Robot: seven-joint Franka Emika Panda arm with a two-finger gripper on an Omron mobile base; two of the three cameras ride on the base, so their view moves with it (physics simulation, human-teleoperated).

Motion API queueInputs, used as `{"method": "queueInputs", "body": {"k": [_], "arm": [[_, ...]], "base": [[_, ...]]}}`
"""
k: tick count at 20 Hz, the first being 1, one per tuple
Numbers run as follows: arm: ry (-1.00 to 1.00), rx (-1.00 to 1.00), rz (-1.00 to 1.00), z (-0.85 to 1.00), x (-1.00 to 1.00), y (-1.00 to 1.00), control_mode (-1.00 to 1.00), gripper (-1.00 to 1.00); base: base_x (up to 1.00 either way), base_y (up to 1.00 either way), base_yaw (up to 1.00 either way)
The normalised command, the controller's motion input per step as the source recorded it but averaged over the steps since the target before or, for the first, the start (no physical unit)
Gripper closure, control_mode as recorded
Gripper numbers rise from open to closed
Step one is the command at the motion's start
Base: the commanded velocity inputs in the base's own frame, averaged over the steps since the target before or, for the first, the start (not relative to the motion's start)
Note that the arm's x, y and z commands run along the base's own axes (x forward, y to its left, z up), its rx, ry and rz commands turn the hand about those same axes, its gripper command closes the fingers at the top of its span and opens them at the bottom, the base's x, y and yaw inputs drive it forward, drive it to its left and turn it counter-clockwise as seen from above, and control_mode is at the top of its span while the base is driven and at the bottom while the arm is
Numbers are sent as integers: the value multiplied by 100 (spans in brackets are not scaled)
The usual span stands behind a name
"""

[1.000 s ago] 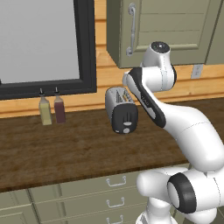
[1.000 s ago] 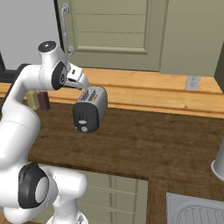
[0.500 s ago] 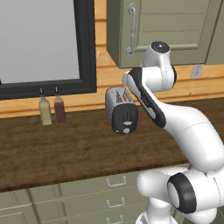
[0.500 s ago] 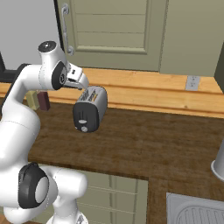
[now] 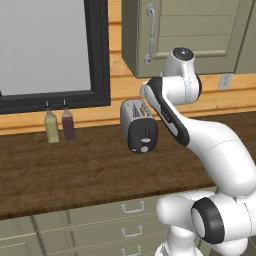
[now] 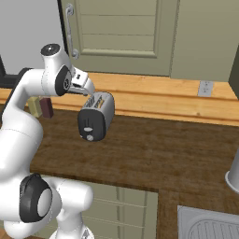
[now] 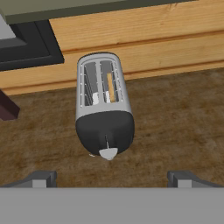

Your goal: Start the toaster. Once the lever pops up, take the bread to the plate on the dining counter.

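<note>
The chrome toaster (image 5: 140, 127) (image 6: 95, 116) (image 7: 103, 105) stands on the dark wood countertop (image 5: 75, 170) near the wooden back wall, its black end panel facing me. In the hand view a tan bread (image 7: 110, 87) edge shows inside the right top slot, and the grey lever (image 7: 108, 153) sticks out of the black end. My gripper (image 7: 109, 178) (image 6: 87, 88) hovers above and just in front of the toaster, open, its fingertips (image 7: 40, 178) spread wide with nothing between them. The plate and the dining counter are out of view.
Two small bottles (image 5: 51, 127) (image 5: 67, 125) stand against the wall left of the toaster. A dark-framed grey panel (image 5: 45, 50) and a green cabinet door (image 5: 190, 30) hang above. A sink (image 6: 210, 226) and a grey pot (image 6: 233, 172) lie to the right.
</note>
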Motion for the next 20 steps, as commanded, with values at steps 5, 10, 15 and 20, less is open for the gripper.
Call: {"method": "queueInputs", "body": {"k": [5,10,15,20], "arm": [[0,0,0,0,0,0,-100,-100],[0,0,0,0,0,0,-100,-100],[0,0,0,0,0,0,-100,-100],[0,0,0,0,0,0,-100,-100]], "base": [[0,0,0],[0,0,0],[0,0,0],[0,0,0]]}}
